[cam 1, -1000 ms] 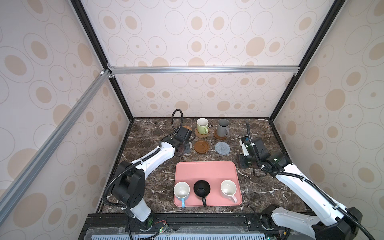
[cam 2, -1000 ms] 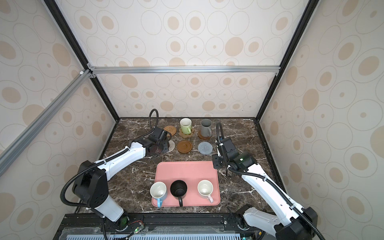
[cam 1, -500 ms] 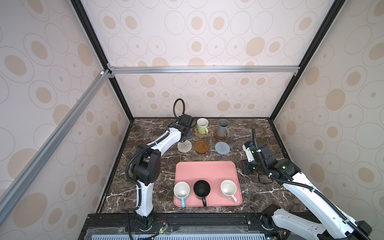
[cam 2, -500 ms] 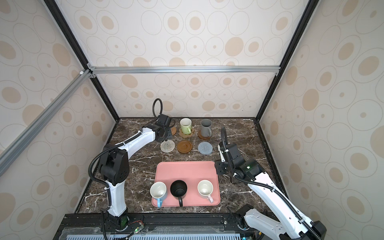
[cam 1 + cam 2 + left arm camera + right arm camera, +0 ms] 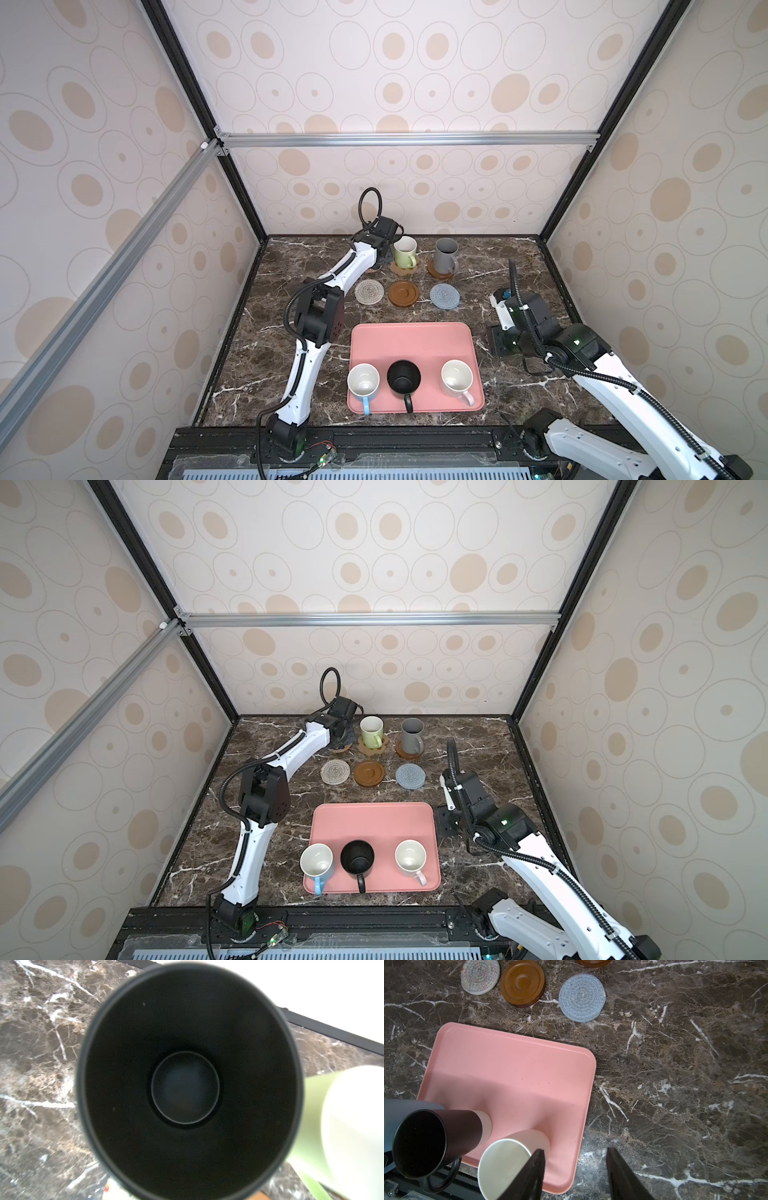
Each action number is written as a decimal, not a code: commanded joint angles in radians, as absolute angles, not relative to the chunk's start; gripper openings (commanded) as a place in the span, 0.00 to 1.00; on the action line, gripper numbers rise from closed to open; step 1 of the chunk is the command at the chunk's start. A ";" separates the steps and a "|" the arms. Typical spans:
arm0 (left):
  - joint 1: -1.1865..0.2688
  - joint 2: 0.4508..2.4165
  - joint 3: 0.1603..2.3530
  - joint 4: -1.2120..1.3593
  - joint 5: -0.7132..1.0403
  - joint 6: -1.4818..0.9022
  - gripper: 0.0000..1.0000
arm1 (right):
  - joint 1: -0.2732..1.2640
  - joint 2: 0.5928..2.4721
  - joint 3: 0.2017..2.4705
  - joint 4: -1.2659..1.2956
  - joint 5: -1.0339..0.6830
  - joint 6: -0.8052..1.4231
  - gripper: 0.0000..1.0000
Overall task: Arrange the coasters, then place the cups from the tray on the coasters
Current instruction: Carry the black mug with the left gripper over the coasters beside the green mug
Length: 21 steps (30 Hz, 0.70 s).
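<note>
table (image 5: 490, 253): dark brown marble top, white veins | walls (image 5: 415, 62): beige, oval-and-ring pattern | silver bar (image 5: 407, 139): across back wall | black posts (image 5: 179, 62): at the corners | black rail (image 5: 415, 440): along front edge

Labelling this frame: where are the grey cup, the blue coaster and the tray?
grey cup (image 5: 446, 259): in a top view, outer wall.
blue coaster (image 5: 444, 296): in a top view, woven centre.
tray (image 5: 411, 343): in a top view, bare floor.
</note>
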<state>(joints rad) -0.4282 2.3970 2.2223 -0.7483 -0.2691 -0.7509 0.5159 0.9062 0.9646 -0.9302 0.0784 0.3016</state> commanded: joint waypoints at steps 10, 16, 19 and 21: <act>-0.397 2.431 2.350 -0.776 -0.339 -0.803 0.12 | 0.519 0.893 0.960 -0.958 0.075 0.294 0.52; -0.399 2.445 2.350 -0.753 -0.314 -0.794 0.12 | 0.520 0.896 0.958 -0.953 0.071 0.293 0.52; -0.399 2.449 2.352 -0.752 -0.311 -0.790 0.12 | 0.520 0.898 0.958 -0.953 0.071 0.292 0.52; -0.400 2.451 2.351 -0.747 -0.303 -0.779 0.12 | 0.519 0.898 0.955 -0.951 0.071 0.292 0.52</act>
